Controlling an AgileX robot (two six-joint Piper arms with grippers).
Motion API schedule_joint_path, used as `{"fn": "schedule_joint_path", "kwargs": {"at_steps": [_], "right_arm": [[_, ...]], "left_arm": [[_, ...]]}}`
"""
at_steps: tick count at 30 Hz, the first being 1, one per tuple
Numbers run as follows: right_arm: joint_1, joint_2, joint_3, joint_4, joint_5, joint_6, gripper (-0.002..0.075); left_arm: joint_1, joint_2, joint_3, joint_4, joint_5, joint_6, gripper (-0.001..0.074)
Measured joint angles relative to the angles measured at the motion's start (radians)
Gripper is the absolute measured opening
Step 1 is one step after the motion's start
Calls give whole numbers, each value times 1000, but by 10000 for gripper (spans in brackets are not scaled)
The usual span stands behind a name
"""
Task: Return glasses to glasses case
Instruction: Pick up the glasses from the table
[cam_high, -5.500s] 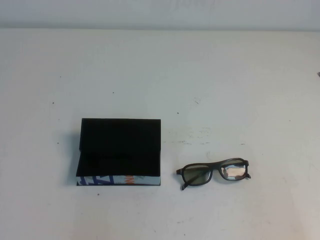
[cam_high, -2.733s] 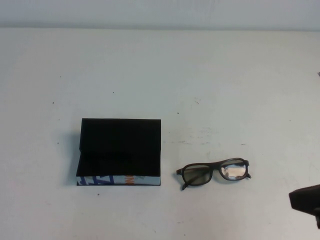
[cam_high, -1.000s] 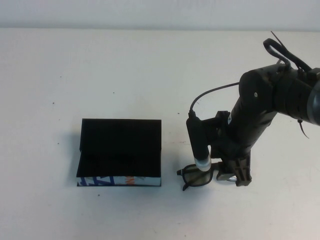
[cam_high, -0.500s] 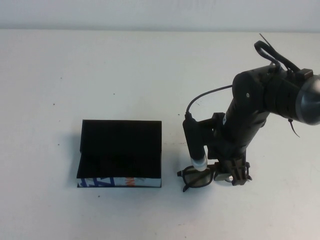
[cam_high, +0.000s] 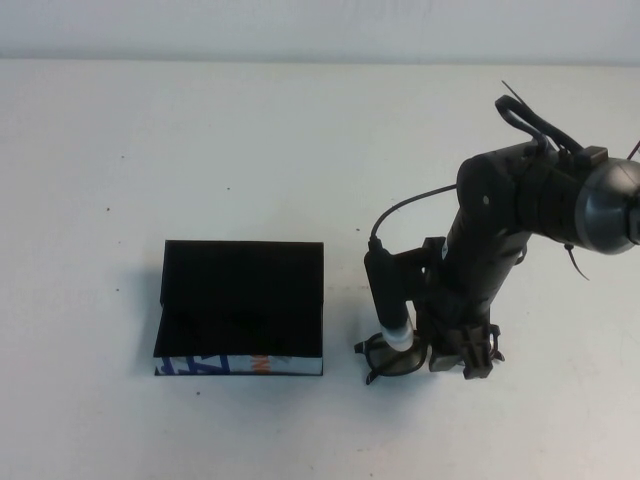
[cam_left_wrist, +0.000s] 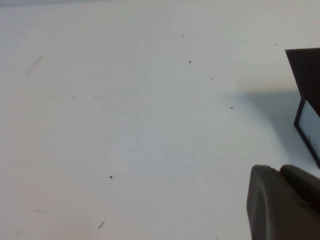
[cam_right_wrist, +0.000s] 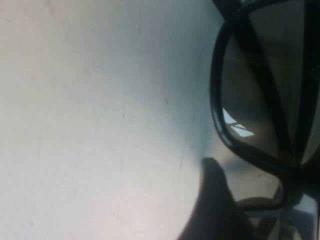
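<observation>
Right pincer (cam_high: 462, 362) sits low over one pair of glasses (cam_high: 392, 357) on the worktop (cam_high: 300, 130); grip unclear. One glasses case (cam_high: 240, 305) lies beside, lid raised. Left pincer (cam_left_wrist: 285, 202): out of the high view.

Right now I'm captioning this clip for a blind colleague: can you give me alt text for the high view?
The right hand is down over the right half of the glasses, which lie on the white table. The glasses case sits apart to the left, its black lid standing open. The left hand is out of this view.
</observation>
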Motion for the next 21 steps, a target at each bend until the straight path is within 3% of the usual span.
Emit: {"fn": "schedule_joint_path", "kwargs": {"at_steps": [12,21], "right_arm": [[0,0,-9,-1,25,2,279],[0,0,-9,-1,45,2,143]], "left_arm": [[0,0,0,0,0,0,0],[0,0,0,0,0,0,0]]}}
